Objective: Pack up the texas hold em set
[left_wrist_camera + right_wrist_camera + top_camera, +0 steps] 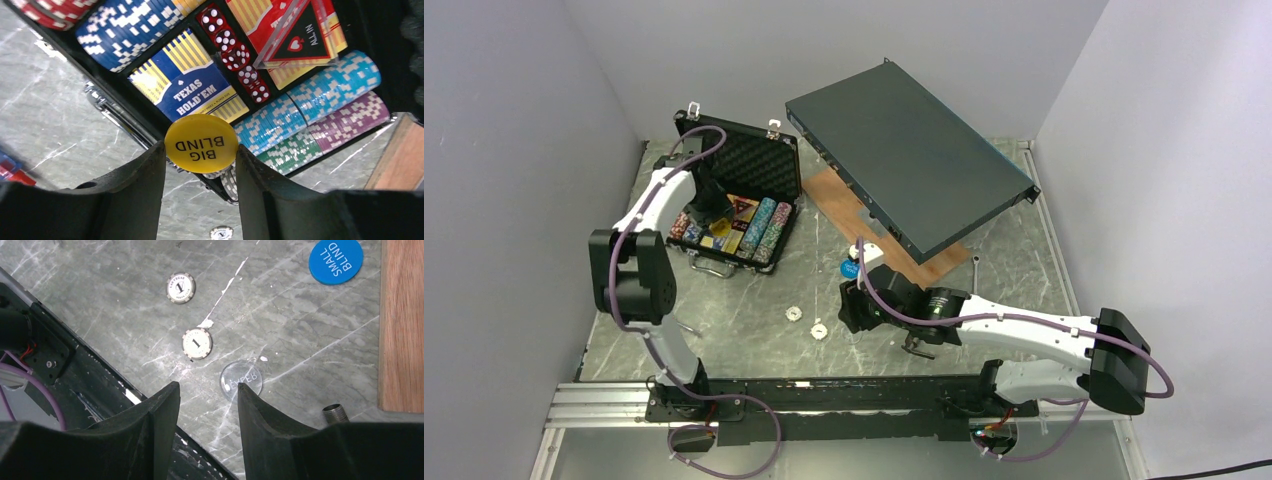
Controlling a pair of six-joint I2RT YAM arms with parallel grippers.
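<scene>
Pinching yellow disc, lettering upside-down

walls: plain pale grey | tabletop: grey marble, possibly laminate

Left arm jaws pinched; right arm jaws apart.

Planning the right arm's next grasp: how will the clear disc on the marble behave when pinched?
The clear disc lies flat on the table, so the open right pincer may struggle to catch its thin edge. It looks like smooth rigid plastic, probably light and apt to skid, not roll.
</scene>
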